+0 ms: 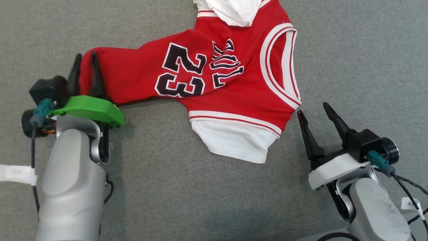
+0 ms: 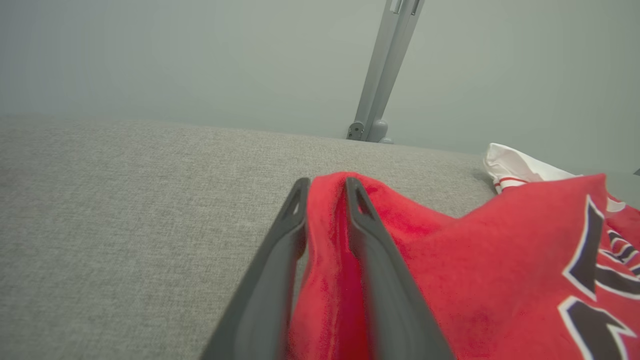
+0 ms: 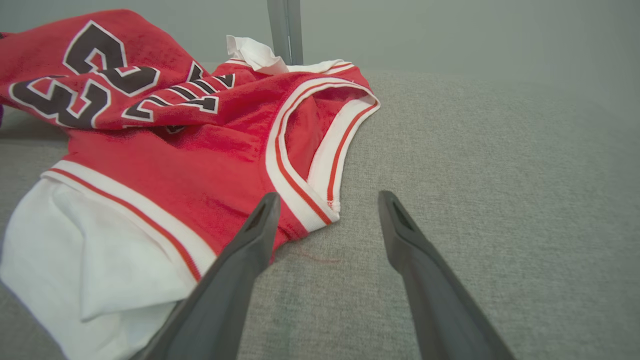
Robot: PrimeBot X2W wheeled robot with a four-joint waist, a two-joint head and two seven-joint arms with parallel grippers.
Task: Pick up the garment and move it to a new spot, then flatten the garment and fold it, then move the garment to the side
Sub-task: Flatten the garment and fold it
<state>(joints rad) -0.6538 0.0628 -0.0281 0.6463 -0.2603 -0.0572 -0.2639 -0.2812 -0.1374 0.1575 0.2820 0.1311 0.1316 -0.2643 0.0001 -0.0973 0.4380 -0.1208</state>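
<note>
The garment [image 1: 217, 73] is a red jersey with white trim, white sleeves and a black "23", lying crumpled on the grey cloth surface [image 1: 187, 187]. My left gripper [image 1: 86, 57] is at its left end, partly open and opening around a bunched red corner. In the left wrist view that red fabric [image 2: 325, 260] is between the two fingers of my left gripper [image 2: 327, 185]. My right gripper [image 1: 313, 108] stands open just off the jersey's right edge. In the right wrist view the right gripper [image 3: 328, 197] has the white-trimmed neckline [image 3: 320, 165] just ahead of its fingers, with nothing between them.
A grey metal post [image 2: 380, 75] rises beyond the far edge of the surface, also seen behind the jersey [image 3: 285, 30]. Black cables [image 1: 408, 190] trail from my right wrist at the lower right. Bare grey cloth lies left and right of the jersey.
</note>
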